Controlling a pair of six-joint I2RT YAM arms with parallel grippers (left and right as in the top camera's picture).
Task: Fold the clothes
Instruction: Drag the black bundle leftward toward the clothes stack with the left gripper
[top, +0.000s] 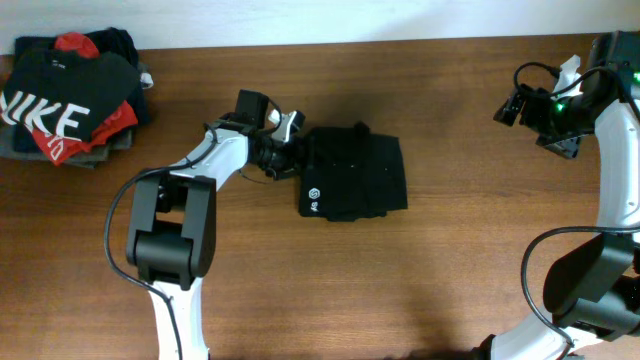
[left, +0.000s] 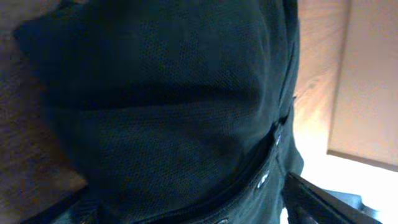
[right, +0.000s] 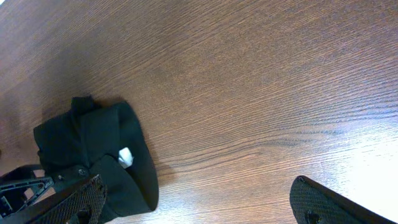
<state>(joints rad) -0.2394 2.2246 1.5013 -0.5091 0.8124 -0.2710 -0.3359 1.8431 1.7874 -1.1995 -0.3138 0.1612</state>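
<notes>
Standing wide apart, the jaws of your left gripper (top: 283, 150) sit right at the left edge of the T-shirt (top: 355, 172), clamped on nothing. Its wrist camera is filled with thin black fabric just ahead of the fingers, and you cannot tell whether they touch the cloth. The shirt lies folded into a compact block near the middle of the table (top: 450, 270), with its small white logo (top: 313, 196) at the front left corner. Your right gripper (right: 198, 186) hangs well apart at the table's far right, its jaws also spread wide over wood. At the far left corner rests a pile of garments (top: 105, 130), topped by a black NIKE shirt (top: 50, 115).
</notes>
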